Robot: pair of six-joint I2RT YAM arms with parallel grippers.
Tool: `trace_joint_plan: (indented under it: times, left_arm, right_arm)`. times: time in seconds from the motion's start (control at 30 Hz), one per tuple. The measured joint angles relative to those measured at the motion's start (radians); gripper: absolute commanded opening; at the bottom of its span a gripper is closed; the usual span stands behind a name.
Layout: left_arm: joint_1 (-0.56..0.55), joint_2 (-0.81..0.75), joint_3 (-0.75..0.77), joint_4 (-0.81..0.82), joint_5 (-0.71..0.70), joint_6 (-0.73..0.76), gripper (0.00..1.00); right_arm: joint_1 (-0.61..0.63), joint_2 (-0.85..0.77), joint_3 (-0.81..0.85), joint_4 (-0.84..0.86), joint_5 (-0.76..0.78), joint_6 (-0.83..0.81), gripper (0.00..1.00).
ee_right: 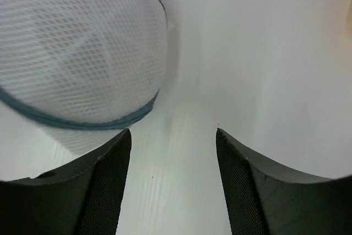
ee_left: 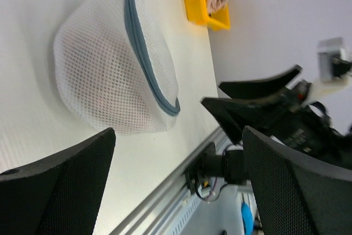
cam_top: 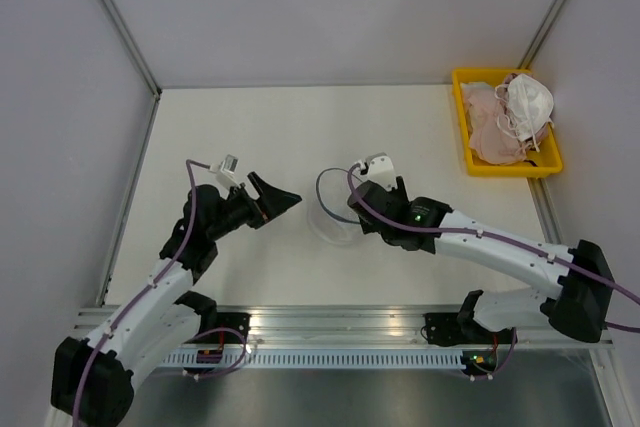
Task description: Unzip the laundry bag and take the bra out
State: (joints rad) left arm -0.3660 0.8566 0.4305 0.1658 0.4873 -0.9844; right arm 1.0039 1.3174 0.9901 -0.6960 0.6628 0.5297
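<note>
The laundry bag [cam_top: 330,217] sits on the white table [cam_top: 250,127] near the middle of the top view, between my two grippers and touching neither. My left gripper [cam_top: 288,198] is just left of it, fingers spread wide and holding nothing. In the left wrist view the two black fingers [ee_left: 60,191] frame the lower corners, and the mesh dome fills the upper left. The blue-grey zipper [ee_left: 148,64] curves around the bag's rim and looks closed along the stretch I can see.

A faint pink tinge shows through the mesh low in the pouch. I cannot tell whether that is the bra.

My right gripper [cam_top: 362,209] is just right of the bag, also open and empty. In the right wrist view its fingers [ee_right: 99,191] stand apart at the bottom edge with bare table between them, and the bag lies at the upper left.

A yellow tray [cam_top: 500,171] sits in the upper right of the top view, well apart. It holds pale pink garments [cam_top: 485,119] and a white cupped item with straps [cam_top: 528,102].
</note>
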Motion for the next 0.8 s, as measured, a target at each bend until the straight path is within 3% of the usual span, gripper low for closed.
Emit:
trace_joint_plan:
  times: [0.2, 0.37, 0.6, 0.8]
  left_arm:
    - [0.000, -0.182, -0.027, -0.154, -0.141, 0.000, 0.99]
    - [0.000, -0.212, -0.048, -0.232, -0.176, -0.002, 0.99]
    - [0.000, -0.262, -0.057, -0.280, -0.184, -0.005, 0.99]
    - [0.000, -0.290, -0.062, -0.297, -0.196, -0.009, 0.99]
  right_arm:
    - [0.000, -0.051, 0.120, 0.040, -0.137, -0.063, 0.52]
    - [0.009, 0.099, 0.242, 0.089, -0.226, -0.103, 0.52]
    - [0.062, 0.304, 0.388, 0.090, -0.234, -0.125, 0.53]
    - [0.079, 0.380, 0.438, 0.072, -0.195, -0.129, 0.42]
